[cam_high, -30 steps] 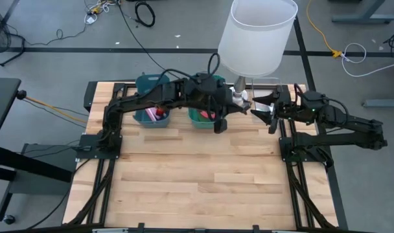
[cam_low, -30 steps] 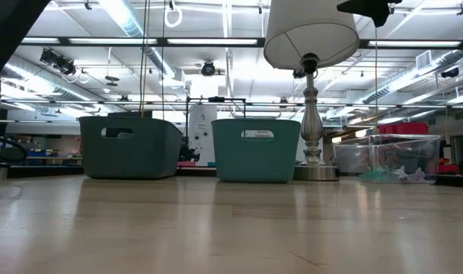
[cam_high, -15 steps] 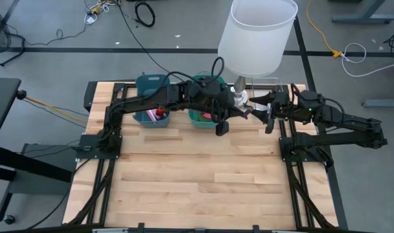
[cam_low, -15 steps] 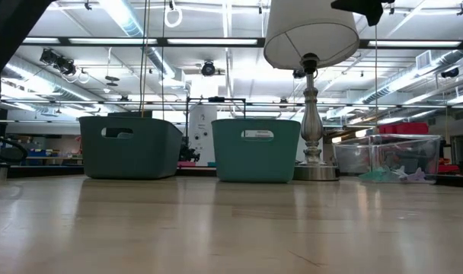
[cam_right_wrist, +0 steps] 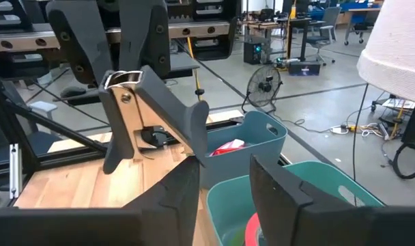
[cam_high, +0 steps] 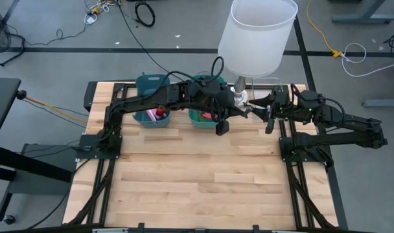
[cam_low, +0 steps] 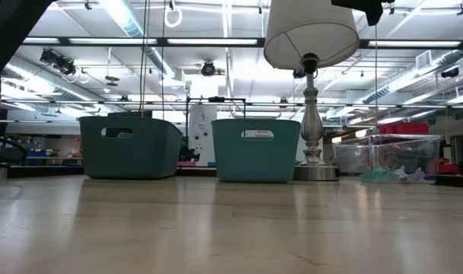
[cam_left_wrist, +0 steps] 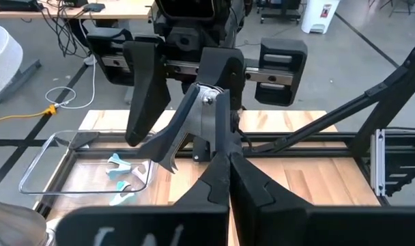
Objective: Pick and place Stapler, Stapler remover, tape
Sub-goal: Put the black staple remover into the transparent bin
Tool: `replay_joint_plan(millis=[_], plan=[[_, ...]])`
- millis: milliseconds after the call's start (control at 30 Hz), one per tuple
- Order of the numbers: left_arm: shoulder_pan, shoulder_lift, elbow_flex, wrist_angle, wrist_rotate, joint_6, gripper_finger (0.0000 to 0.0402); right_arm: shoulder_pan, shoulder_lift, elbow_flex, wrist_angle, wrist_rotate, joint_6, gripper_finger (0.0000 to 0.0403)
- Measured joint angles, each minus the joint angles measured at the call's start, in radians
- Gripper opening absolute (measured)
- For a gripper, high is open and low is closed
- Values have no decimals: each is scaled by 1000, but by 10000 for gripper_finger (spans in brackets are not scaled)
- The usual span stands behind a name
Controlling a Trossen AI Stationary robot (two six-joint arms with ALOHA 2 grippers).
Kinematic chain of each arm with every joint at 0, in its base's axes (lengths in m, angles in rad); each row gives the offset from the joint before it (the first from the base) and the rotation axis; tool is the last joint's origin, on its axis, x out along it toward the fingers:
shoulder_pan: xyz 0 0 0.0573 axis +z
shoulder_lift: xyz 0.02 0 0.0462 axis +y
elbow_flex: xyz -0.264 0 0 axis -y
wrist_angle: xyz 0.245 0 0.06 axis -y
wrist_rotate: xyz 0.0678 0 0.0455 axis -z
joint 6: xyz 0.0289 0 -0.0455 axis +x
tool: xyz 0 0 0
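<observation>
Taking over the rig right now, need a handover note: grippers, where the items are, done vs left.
Left gripper: shut on the staple remover, held in the air at the back of the table, near the lamp.
Right gripper: open, fingers either side of the staple remover; contact not clear. Looks like a mid-air handover.
Two teal bins at the back: one holds a red item, the other a pink one; neither identifiable.
Clear tray holds several small light-blue and white items.
Done: staple remover picked. Left: finish the handover, place it, then the rest.
</observation>
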Motion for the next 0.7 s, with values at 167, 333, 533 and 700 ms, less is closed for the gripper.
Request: replay_joint_plan(millis=[167, 333, 533, 700], plan=[[0, 0, 0, 0, 0, -1, 0, 0, 0, 0, 10, -31, 0, 113], [0, 0, 0, 0, 0, -7, 0, 0, 0, 0, 30, -34, -1, 103], [0, 0, 0, 0, 0, -8, 0, 0, 1, 0, 36, -34, -3, 87], [0, 0, 0, 0, 0, -26, 0, 0, 1, 0, 36, -56, 0, 56]])
